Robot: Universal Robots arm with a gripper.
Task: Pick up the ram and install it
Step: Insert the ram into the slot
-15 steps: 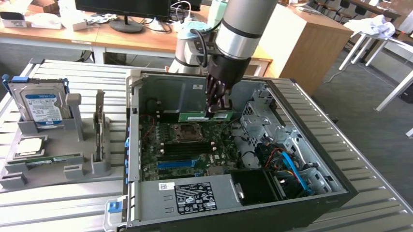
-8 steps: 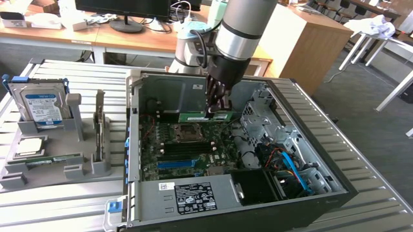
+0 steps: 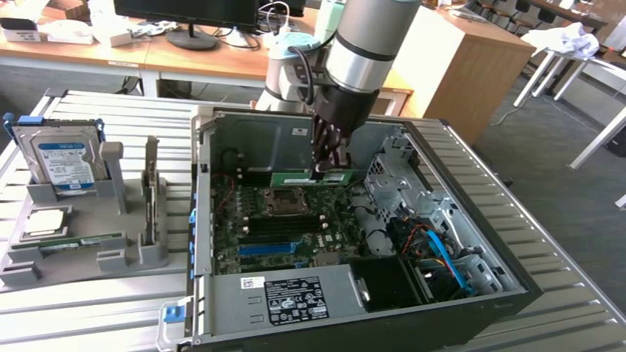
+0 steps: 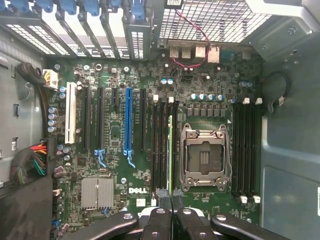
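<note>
The gripper (image 3: 324, 169) is clenched on the ram (image 3: 293, 178), its fingers (image 4: 159, 215) pinching the stick's upper edge so that the thin green board hangs on edge at 6 o'clock from the wrist, long side level with the motherboard (image 3: 256, 246). That hold looks chosen so the contact edge faces down and can go straight into a memory slot (image 4: 163, 145). In the wrist view the ram (image 4: 170, 147) appears as a narrow green line running out from the gripper (image 4: 171, 199), parallel with the black slots and just beside the CPU socket (image 4: 205, 157). Whether it already touches a slot cannot be told. In the exterior view the CPU socket (image 3: 284, 199) sits at about 7 o'clock from the fingertips, inside the open case (image 3: 204, 183), and the hard drive (image 3: 67, 163) on its grey holder (image 3: 93, 258) stands well apart at 9 o'clock
</note>
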